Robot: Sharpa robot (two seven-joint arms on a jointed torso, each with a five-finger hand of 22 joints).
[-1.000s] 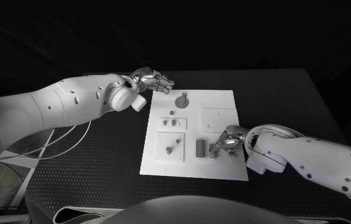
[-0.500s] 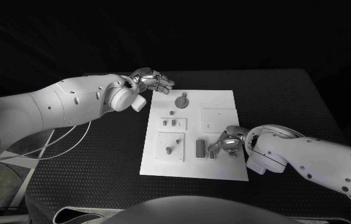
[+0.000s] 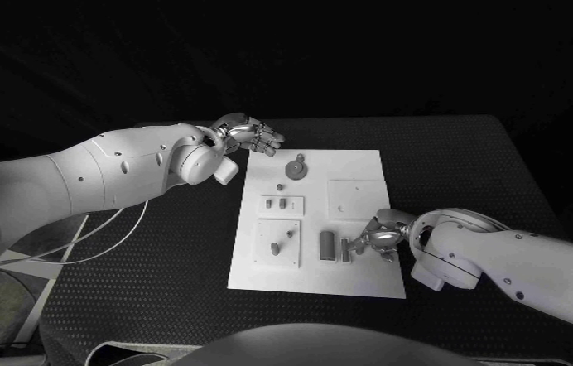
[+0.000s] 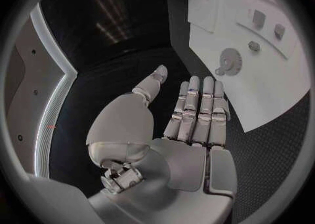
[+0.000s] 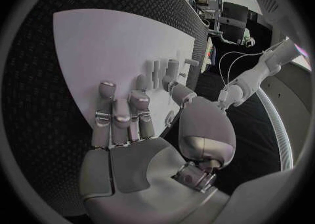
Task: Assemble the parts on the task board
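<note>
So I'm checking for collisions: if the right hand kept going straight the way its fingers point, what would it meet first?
Probably the small upright parts just ahead of the right hand fingertips on the task board, though depth is unclear.

I saw a dim scene, black background, with the white task board (image 3: 358,167) brightest; wrist views bent edges strongly.

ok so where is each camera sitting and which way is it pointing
Head view: on the robot's head, looking down at the task board; both white arms show, left hand and right hand.
Left wrist view: behind the left hand, facing the board's gear end.
Right wrist view: behind the right hand, facing the board.
All three views share the task board.
</note>
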